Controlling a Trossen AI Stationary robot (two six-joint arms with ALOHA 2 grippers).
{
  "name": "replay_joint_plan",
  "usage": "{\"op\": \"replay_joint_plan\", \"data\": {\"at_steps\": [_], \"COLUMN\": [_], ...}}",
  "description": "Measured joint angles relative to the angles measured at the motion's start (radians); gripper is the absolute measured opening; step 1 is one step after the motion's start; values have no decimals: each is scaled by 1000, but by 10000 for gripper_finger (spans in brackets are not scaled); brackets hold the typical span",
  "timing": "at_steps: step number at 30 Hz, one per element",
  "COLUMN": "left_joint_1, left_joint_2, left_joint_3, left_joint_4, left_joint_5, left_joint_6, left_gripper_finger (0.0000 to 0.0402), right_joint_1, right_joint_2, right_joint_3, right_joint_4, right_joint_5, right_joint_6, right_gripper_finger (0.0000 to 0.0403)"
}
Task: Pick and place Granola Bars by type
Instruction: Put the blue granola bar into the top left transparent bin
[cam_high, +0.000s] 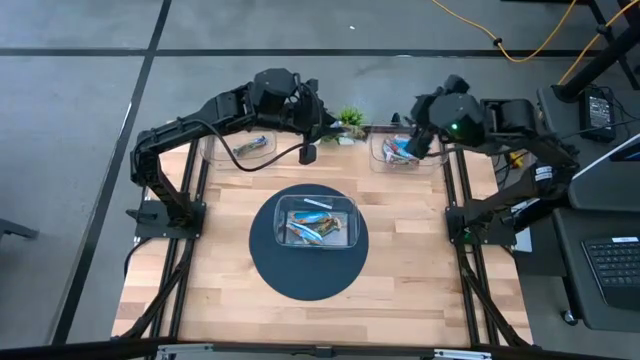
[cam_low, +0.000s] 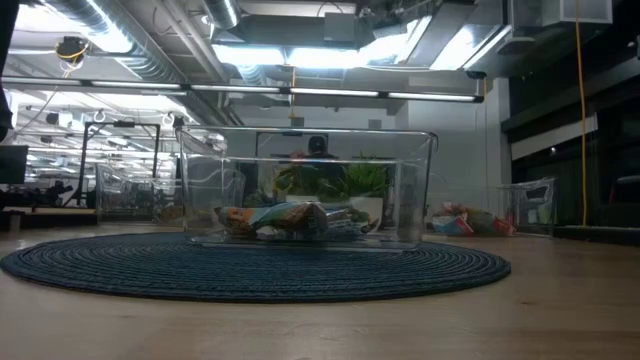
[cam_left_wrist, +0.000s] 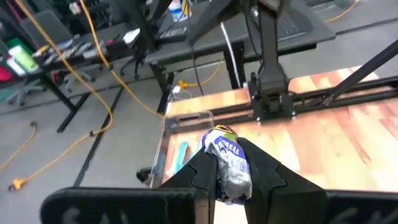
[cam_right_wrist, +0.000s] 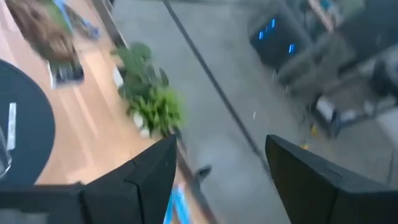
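Wooden table (cam_high: 400, 270): left claw (cam_left_wrist: 227, 177) is gripping a grey-silver bar (cam_left_wrist: 230, 165), seemingly above the gap between the back bins; release low. Right claw (cam_right_wrist: 217, 180) is gaping wide.

The right tool (cam_right_wrist: 217, 168) hangs open above a green plant (cam_right_wrist: 149, 93) at the wooden counter's (cam_right_wrist: 81, 124) edge.

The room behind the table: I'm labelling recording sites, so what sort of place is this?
Probably a robotics lab or workshop: exposed ceiling ducts, work desks strung with orange cables, and a keyboard beside the table.
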Motion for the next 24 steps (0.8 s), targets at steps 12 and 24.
{"op": "replay_joint_plan", "data": {"at_steps": [12, 24], "left_joint_1": [32, 182], "left_joint_2": [-115, -222], "left_joint_3": [-1, -1], "left_joint_4": [-382, -756], "left_joint_5": [-282, -305], "left_joint_6": [-31, -141], "left_gripper_finger": [40, 37], "right_joint_1": [16, 15], "right_joint_2": [-213, -487], "right_joint_3": [-199, -796], "right_joint_4": [-110, 582], "right_joint_5": [-16, -277], "right_joint_6": [290, 153], "right_gripper_finger": [228, 227]}}
